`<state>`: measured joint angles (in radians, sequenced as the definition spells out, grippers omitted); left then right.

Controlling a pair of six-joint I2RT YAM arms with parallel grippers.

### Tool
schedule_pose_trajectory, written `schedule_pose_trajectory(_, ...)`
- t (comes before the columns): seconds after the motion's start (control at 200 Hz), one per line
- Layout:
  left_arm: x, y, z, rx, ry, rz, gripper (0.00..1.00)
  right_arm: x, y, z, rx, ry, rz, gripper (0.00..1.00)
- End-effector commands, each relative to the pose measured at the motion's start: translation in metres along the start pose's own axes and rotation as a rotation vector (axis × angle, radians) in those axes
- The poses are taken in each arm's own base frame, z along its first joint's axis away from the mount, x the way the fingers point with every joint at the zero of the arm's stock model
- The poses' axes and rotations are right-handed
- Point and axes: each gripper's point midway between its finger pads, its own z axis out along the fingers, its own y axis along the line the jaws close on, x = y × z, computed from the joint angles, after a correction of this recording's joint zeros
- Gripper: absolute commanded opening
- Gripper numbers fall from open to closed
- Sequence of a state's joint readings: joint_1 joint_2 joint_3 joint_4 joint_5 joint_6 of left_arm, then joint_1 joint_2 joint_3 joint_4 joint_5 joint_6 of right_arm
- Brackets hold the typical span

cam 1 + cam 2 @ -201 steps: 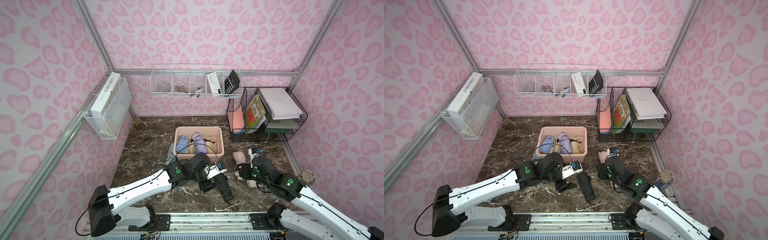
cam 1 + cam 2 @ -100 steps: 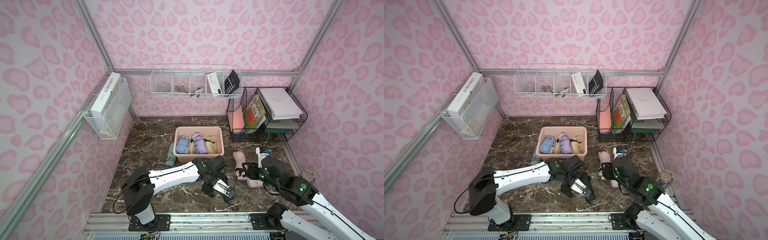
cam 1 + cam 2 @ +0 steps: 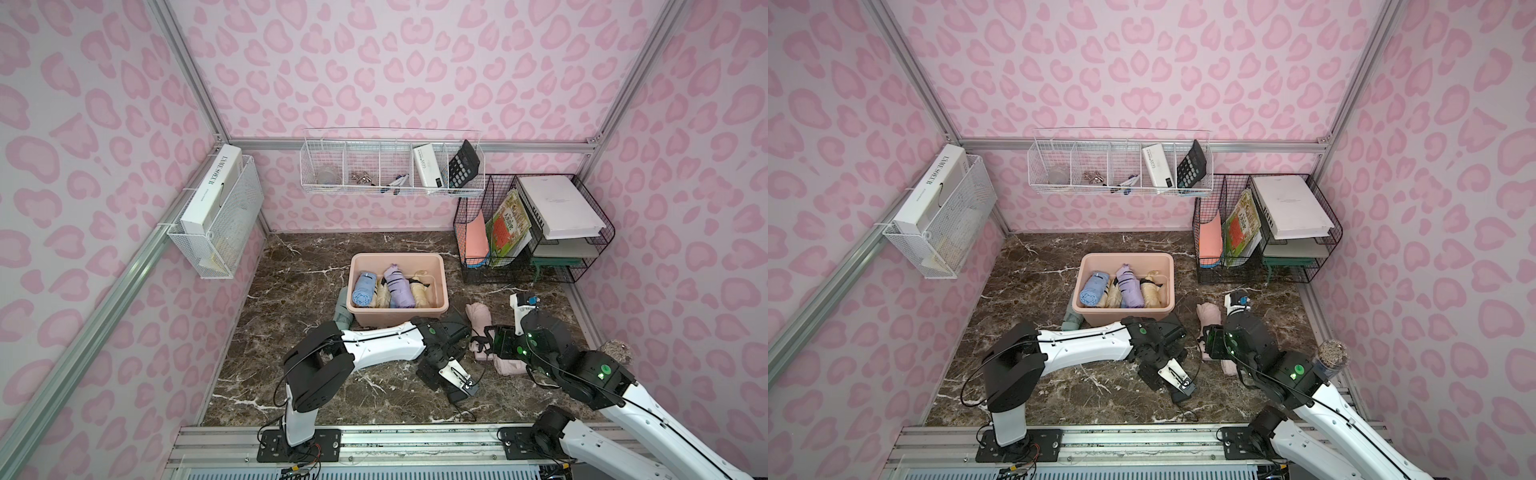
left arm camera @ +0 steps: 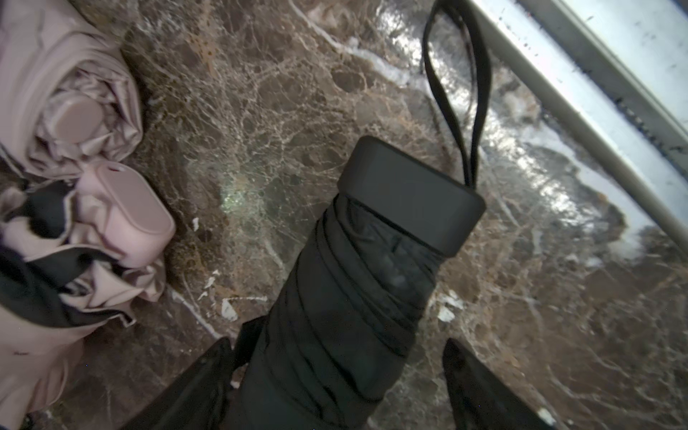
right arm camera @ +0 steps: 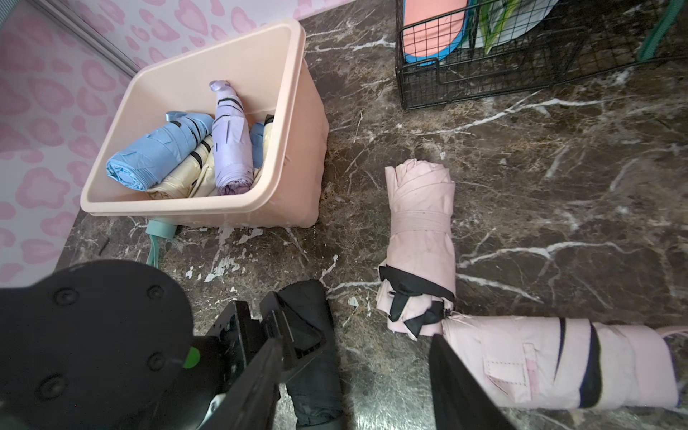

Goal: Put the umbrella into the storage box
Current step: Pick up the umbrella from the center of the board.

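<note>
The storage box [image 3: 398, 257] [image 3: 1126, 257] [image 5: 193, 209] is a peach-pink tub at mid-floor holding blue, cream and lilac folded umbrellas. A black folded umbrella [image 4: 357, 283] [image 3: 458, 395] [image 5: 316, 376] lies on the marble in front of it. My left gripper [image 4: 337, 344] [image 3: 451, 376] [image 3: 1169, 374] is open and straddles it, with a gap on one side. Two pale pink folded umbrellas [image 5: 420, 216] [image 5: 558, 361] [image 3: 478, 318] lie to the right. My right gripper [image 5: 355, 346] [image 3: 486, 345] hangs open above them.
A teal umbrella [image 3: 343, 309] [image 5: 161, 229] lies against the box's left side. A black wire file rack [image 3: 532, 232] stands at the back right. White wire baskets [image 3: 390, 170] [image 3: 216, 216] hang on the walls. The metal rail [image 3: 374, 440] runs along the front edge.
My left arm has swung right and toward the front, coming down over the black umbrella with its jaws wider apart. My right gripper has barely moved.
</note>
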<state>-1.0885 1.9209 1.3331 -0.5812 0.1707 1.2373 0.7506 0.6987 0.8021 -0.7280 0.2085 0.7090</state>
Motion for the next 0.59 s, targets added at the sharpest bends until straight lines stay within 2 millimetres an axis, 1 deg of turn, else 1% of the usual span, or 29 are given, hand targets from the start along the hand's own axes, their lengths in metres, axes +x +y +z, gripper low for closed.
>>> schedule_pose_trajectory(0.0, 0.005, -0.001, 0.005, 0.029, 0.031, 0.006, 0.89, -0.006, 0.004, -0.005, -0.024, -0.019, -0.010, 0.56)
schedule_pose_trajectory(0.11, 0.010, -0.003, 0.013, 0.071, 0.062, -0.001, 0.86, -0.007, 0.004, -0.008, -0.030, -0.031, -0.010, 0.55)
schedule_pose_trajectory(0.165, 0.014, -0.006, 0.015, 0.108, 0.089, -0.012, 0.81, -0.006, 0.003, -0.009, -0.028, -0.032, -0.010, 0.55)
schedule_pose_trajectory(0.195, 0.017, -0.014, 0.016, 0.143, 0.105, -0.027, 0.79, -0.006, 0.002, -0.010, -0.026, -0.033, -0.011, 0.55)
schedule_pose_trajectory(0.205, 0.015, -0.009, 0.014, 0.135, 0.103, -0.027, 0.77, -0.007, 0.002, -0.010, -0.026, -0.034, -0.011, 0.55)
schedule_pose_trajectory(0.215, 0.014, -0.009, 0.013, 0.141, 0.105, -0.032, 0.76, -0.007, 0.001, -0.011, -0.025, -0.035, -0.010, 0.55)
schedule_pose_trajectory(0.39, 0.015, -0.038, 0.006, 0.227, 0.168, -0.078, 0.60, -0.006, -0.002, -0.012, -0.021, -0.050, -0.005, 0.55)
schedule_pose_trajectory(0.44, 0.013, -0.041, 0.003, 0.224, 0.184, -0.089, 0.58, -0.005, -0.002, -0.012, -0.026, -0.054, -0.004, 0.54)
schedule_pose_trajectory(0.455, 0.017, -0.051, 0.005, 0.246, 0.198, -0.098, 0.57, -0.005, -0.002, -0.012, -0.027, -0.055, -0.003, 0.54)
schedule_pose_trajectory(0.485, 0.017, -0.057, 0.005, 0.257, 0.210, -0.108, 0.55, -0.006, -0.002, -0.012, -0.028, -0.056, -0.002, 0.54)
schedule_pose_trajectory(0.59, 0.018, -0.070, 0.007, 0.272, 0.250, -0.148, 0.54, -0.004, -0.002, -0.011, -0.031, -0.055, -0.007, 0.54)
